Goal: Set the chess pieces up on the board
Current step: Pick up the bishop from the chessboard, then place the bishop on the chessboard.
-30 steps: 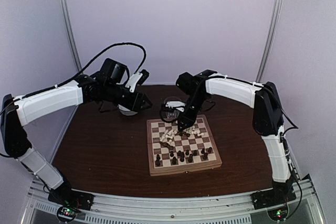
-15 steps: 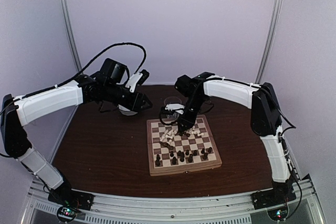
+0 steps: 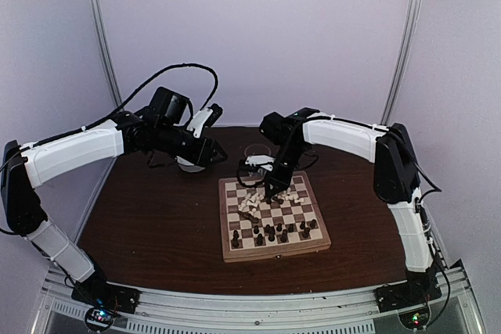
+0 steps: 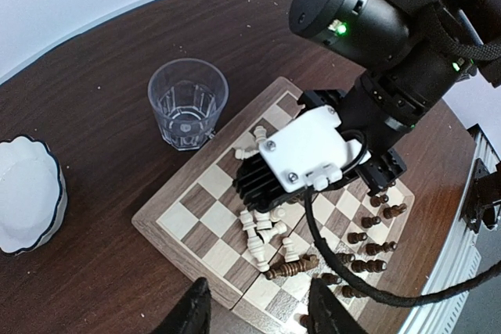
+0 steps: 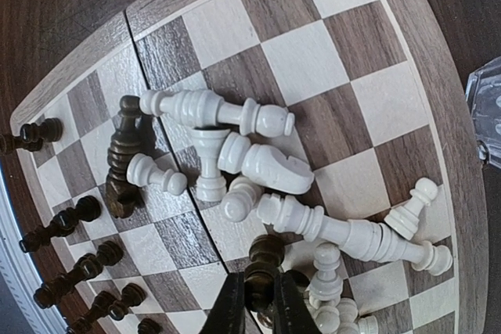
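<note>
I have my right gripper (image 5: 260, 303) pinching a dark piece (image 5: 264, 260) among toppled white pieces (image 5: 266, 166) near the board's (image 5: 443, 115) far edge — my left gripper (image 4: 260, 293) hangs spread above the tabletop (image 3: 156, 217).

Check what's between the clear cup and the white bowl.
Nothing. Only bare brown tabletop separates the clear cup from the white bowl, as the left wrist view shows.

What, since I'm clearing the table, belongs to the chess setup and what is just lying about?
Job in hand: board; chess pieces; dark piece pinched in the right gripper.
Lying about: clear cup; white bowl.
</note>
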You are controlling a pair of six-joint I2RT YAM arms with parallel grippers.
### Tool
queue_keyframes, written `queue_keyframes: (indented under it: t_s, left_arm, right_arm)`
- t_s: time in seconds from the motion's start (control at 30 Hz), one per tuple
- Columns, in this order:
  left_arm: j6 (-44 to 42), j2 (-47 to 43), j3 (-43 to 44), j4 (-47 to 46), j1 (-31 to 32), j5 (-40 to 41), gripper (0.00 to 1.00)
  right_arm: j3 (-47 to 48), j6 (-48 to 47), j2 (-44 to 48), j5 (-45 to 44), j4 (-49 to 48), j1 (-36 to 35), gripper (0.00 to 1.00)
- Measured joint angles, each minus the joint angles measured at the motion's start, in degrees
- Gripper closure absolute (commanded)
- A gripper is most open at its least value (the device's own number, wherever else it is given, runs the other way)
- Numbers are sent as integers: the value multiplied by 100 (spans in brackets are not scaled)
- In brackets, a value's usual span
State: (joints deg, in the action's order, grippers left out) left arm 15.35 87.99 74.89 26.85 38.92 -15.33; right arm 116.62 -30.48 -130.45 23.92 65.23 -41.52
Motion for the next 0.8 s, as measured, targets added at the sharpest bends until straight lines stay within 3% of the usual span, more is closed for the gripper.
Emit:
queue_keyframes:
  t_s: [0.2, 0.43, 0.8]
  left_arm:
    - [0, 0, 0, 0, 0, -2, 57]
    - [-2, 0, 0, 7, 2, -4, 57]
    - [-2, 0, 0, 17, 0, -7, 57]
  right_arm:
    - [0, 2, 337, -2, 59, -52, 100]
    - [-245, -26, 1438, 4, 114, -57, 100]
    - [-1751, -227, 2240, 37, 337, -57, 99]
